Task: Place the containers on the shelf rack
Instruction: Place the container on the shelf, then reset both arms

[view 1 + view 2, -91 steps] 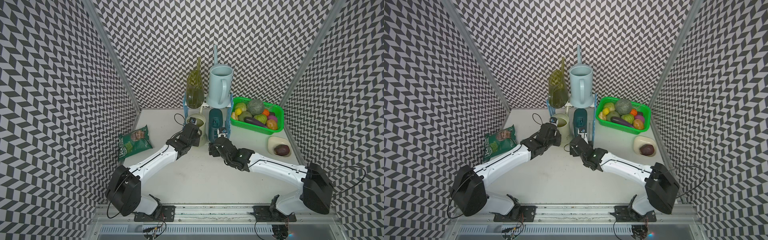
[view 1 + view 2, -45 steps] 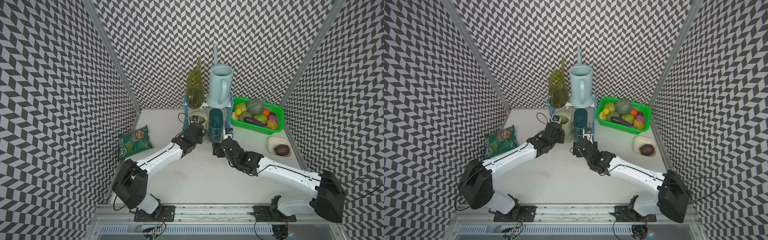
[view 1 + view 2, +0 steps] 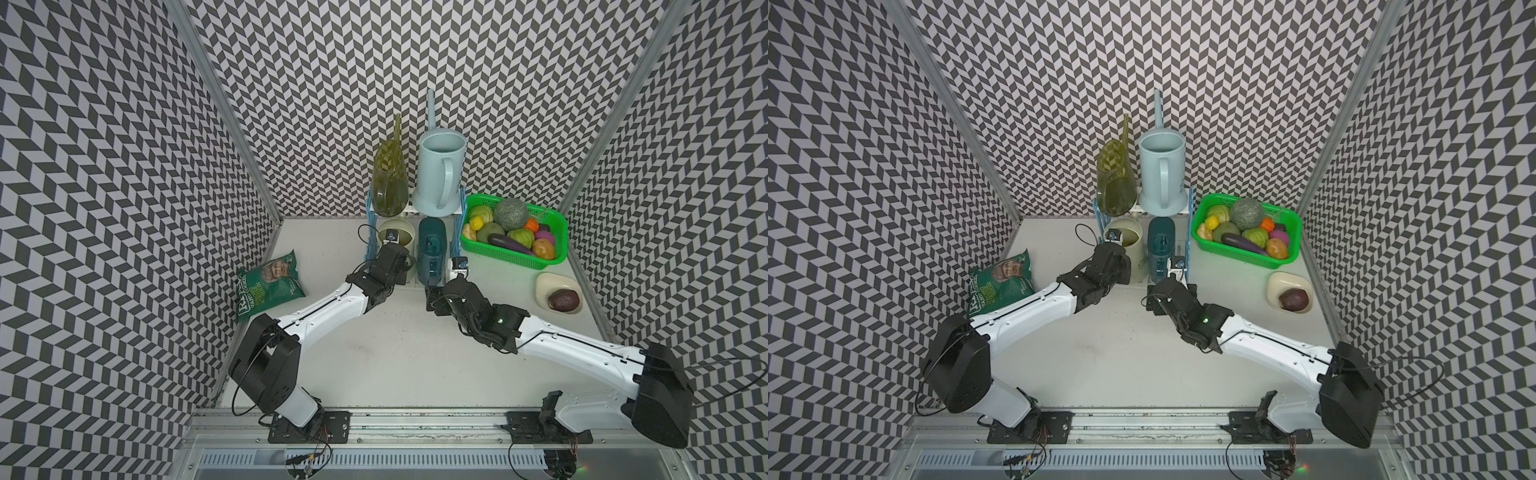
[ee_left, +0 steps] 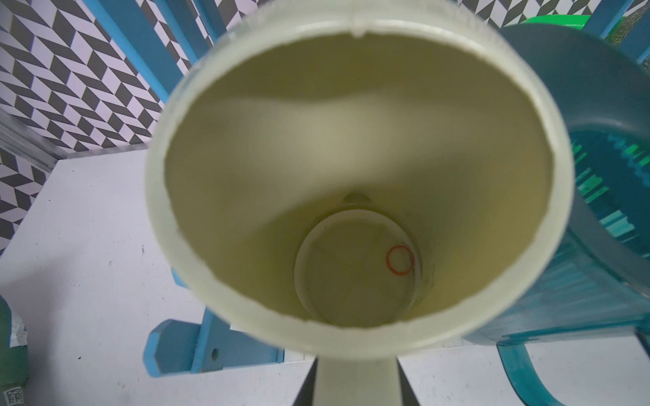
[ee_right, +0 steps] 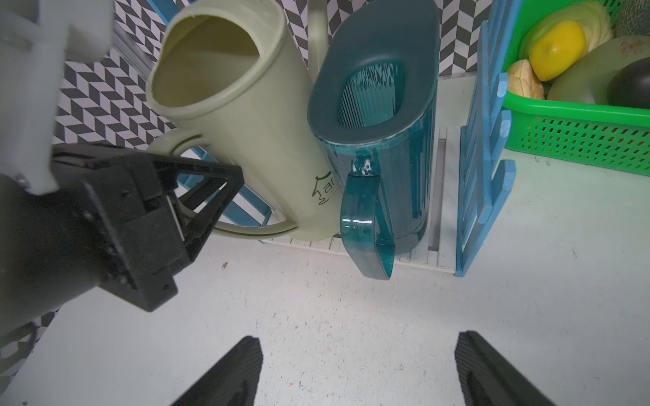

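Observation:
The shelf rack (image 3: 460, 208) (image 3: 1190, 216) stands at the back middle. On its top shelf are the olive-green container (image 3: 388, 183) (image 3: 1117, 187) and the pale blue one (image 3: 438, 174) (image 3: 1160, 174). The dark teal container (image 3: 432, 253) (image 5: 383, 140) stands upright on the lower shelf. Beside it the cream container (image 3: 397, 237) (image 5: 253, 123) (image 4: 351, 105) leans tilted, its base at the shelf's front. My left gripper (image 3: 405, 266) (image 5: 211, 207) (image 4: 357, 386) is shut on its loop handle. My right gripper (image 3: 432, 291) (image 5: 358, 355) is open and empty, just in front of the teal handle.
A green mesh basket (image 3: 557, 232) (image 5: 580, 130) of produce sits right of the rack. A cream dish (image 3: 544, 286) holding a dark fruit lies nearer the right wall. A green chip bag (image 3: 270, 286) lies at the left. Patterned walls close in on three sides.
My left gripper has carried the cream container slightly farther into the lower shelf. My right gripper's fingers have spread a little wider, apart from the teal container.

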`<state>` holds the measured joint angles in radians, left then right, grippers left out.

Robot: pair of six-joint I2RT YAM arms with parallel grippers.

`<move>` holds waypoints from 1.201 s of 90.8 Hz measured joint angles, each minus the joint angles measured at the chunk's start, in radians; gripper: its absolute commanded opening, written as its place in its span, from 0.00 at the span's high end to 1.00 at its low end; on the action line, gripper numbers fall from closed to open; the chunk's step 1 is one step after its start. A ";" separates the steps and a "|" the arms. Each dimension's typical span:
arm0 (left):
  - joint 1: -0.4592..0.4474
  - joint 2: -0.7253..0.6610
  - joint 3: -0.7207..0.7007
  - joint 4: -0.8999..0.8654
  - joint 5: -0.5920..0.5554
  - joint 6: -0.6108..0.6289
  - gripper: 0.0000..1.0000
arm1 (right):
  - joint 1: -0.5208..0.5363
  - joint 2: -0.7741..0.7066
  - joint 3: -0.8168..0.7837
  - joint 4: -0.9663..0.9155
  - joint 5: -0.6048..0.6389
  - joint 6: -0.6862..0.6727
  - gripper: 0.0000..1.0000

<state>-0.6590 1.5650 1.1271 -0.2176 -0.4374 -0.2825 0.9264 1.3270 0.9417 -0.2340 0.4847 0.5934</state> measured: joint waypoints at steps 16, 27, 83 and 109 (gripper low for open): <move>0.000 0.000 0.000 -0.013 0.005 0.000 0.73 | 0.000 -0.032 -0.010 0.003 0.010 0.001 0.10; 0.000 0.000 0.000 -0.039 0.009 0.001 0.67 | 0.000 -0.042 -0.014 0.003 0.017 0.002 0.09; 0.000 -0.078 -0.003 -0.128 0.036 0.027 0.58 | 0.000 -0.125 -0.044 0.012 0.046 -0.016 0.03; 0.002 -0.336 -0.081 -0.127 0.050 0.113 0.36 | -0.056 -0.232 -0.132 0.089 0.079 -0.113 0.00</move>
<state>-0.6575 1.2285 1.0462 -0.3450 -0.3878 -0.1696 0.8707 1.0946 0.8093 -0.1455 0.5632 0.4801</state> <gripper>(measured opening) 0.584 0.996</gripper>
